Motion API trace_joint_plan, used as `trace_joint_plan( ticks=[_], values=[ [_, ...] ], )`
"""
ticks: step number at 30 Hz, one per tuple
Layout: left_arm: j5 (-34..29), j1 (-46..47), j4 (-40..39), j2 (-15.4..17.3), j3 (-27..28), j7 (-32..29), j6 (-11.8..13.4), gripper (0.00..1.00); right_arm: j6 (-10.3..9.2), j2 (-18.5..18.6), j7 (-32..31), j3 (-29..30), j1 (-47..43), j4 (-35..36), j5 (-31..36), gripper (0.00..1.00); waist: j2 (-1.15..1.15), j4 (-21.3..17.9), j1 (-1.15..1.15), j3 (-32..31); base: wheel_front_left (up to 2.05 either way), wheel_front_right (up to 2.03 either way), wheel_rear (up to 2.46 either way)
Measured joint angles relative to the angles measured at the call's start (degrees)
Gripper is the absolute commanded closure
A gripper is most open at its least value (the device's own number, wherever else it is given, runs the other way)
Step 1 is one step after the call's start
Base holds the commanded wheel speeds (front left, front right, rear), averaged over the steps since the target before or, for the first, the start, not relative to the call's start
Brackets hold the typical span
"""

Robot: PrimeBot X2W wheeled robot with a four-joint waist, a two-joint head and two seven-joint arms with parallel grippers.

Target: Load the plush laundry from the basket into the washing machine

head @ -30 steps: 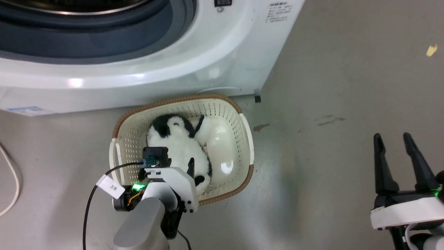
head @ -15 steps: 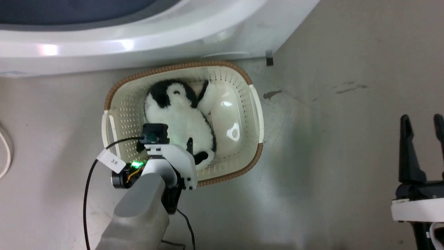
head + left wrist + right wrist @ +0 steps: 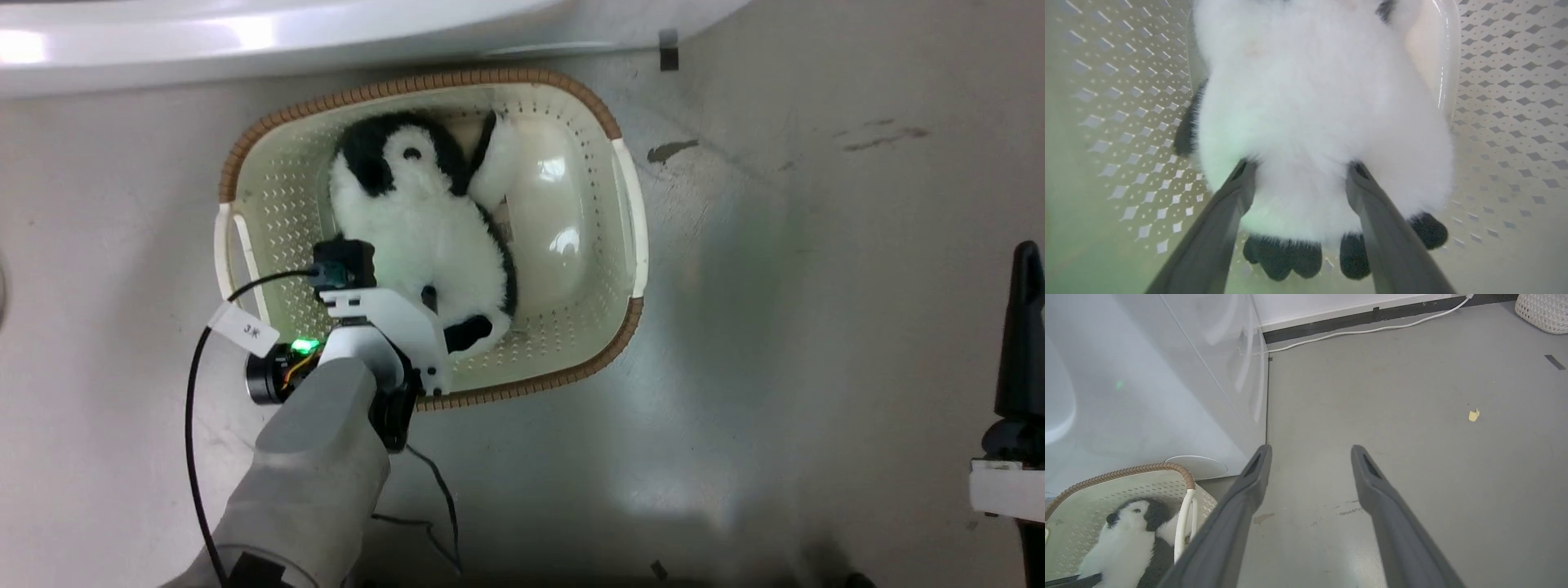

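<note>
1. Head view: the basket [image 3: 629,204] stands on the floor [image 3: 816,327] just in front of the washing machine [image 3: 245,33], its far rim near the machine's base. The plush toy [image 3: 424,220] lies in the basket's left half, head toward the machine. The right half is bare. Open floor lies to the right.
2. Left wrist view: the left gripper [image 3: 1300,167] has its fingers spread wide, tips sunk into the fur on either side of the toy's lower body, not squeezed together. The basket's perforated walls rise on both sides.
3. Right wrist view: the right gripper [image 3: 1310,451] is wide open and empty over bare floor, apart from the basket.
</note>
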State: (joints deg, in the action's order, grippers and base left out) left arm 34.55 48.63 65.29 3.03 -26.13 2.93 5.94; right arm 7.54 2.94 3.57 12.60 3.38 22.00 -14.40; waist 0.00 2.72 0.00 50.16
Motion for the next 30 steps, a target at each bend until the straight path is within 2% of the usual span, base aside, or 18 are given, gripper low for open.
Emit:
trace_joint_plan(
  ticks=[2,10,17,18,21,30],
  values=[
    [1.0,1.2,1.2,0.0,-0.4,0.2,-0.2,0.00,0.00,0.0,0.0,0.1,0.0,0.8,-0.3,0.00,0.00,0.1,0.00,1.2,0.00,0.00,0.00],
    [7.3,4.3,3.9,-0.2,-1.8,1.1,-3.6,0.00,0.00,0.0,0.1,0.7,0.0,2.7,-1.4,0.00,0.00,-0.2,0.00,5.7,0.00,0.00,0.00],
    [10.6,4.7,2.9,0.1,-5.3,0.1,-3.6,0.00,0.00,0.0,0.1,1.4,0.0,3.8,-1.7,0.00,0.00,-0.6,-0.01,6.9,0.00,0.00,0.00],
    [11.1,4.7,2.8,0.1,-5.7,-0.2,-3.5,1.00,0.00,0.0,0.1,1.4,0.0,3.8,-1.7,0.00,0.00,-0.6,0.00,6.9,0.00,0.00,0.00],
    [11.6,4.7,2.2,0.1,-7.4,-1.1,-3.6,1.00,0.00,0.0,0.1,1.4,0.0,4.0,-1.7,0.00,0.00,-0.5,0.00,6.8,0.00,0.00,0.00],
    [14.4,4.5,2.2,-0.1,-9.4,1.1,-3.5,1.00,0.00,0.0,0.0,1.5,0.1,4.1,-1.6,0.00,0.00,0.3,0.00,5.6,0.00,0.00,0.00]
  ],
)
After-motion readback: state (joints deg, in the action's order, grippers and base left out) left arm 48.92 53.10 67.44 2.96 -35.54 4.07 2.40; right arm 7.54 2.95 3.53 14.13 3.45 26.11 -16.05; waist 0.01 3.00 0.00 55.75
